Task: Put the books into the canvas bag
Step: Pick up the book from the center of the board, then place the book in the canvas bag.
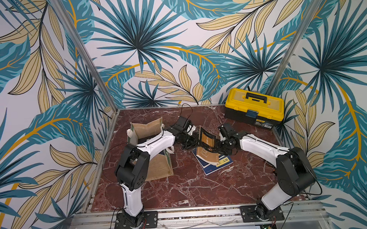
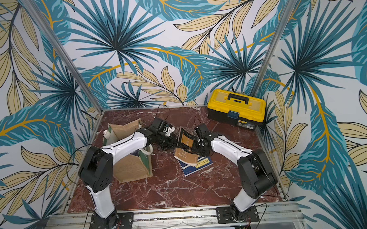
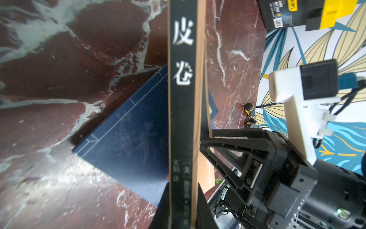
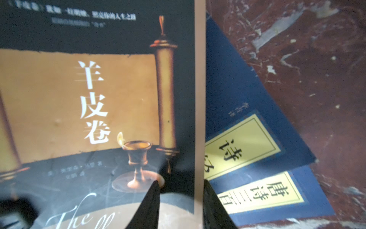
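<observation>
Both top views show the dark scroll-cover book [image 1: 207,138] upright above the desk [image 1: 182,188], with the left end effector [image 1: 193,141] clamped on it and the right end effector [image 1: 217,146] opening. Only the right wrist view reads the yellow labels of the two navy books [image 4: 247,138] beneath. The scroll-cover book's tan lower cover is over that pile. The canvas bag [image 1: 145,127] stands open; the left arm hides its contents. The toolbox [image 1: 254,107] is closed.
</observation>
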`<control>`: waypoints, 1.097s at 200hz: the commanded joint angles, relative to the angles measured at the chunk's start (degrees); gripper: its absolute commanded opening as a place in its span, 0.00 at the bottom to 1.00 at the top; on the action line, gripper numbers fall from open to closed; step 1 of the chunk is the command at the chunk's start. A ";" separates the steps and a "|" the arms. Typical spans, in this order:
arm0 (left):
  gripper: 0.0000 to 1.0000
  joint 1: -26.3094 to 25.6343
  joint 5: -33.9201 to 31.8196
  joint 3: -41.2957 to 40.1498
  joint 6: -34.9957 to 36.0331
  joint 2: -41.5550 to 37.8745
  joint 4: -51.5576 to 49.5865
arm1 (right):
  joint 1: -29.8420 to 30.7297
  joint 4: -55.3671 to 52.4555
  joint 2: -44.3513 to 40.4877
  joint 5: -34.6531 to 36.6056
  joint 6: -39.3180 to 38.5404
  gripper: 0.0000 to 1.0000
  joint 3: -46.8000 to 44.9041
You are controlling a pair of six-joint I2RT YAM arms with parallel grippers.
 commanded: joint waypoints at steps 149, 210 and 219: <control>0.00 1.00 -50.66 -5.79 17.69 -59.72 -14.10 | 17.11 -8.21 4.92 1.25 -1.72 0.45 35.76; 0.00 1.02 -59.72 -12.26 17.12 -75.88 -14.18 | 22.61 -10.64 23.57 1.29 -2.35 0.48 54.09; 0.00 1.02 -59.97 -12.66 17.34 -76.91 -14.18 | 22.61 -11.28 25.38 1.39 -2.46 0.48 55.46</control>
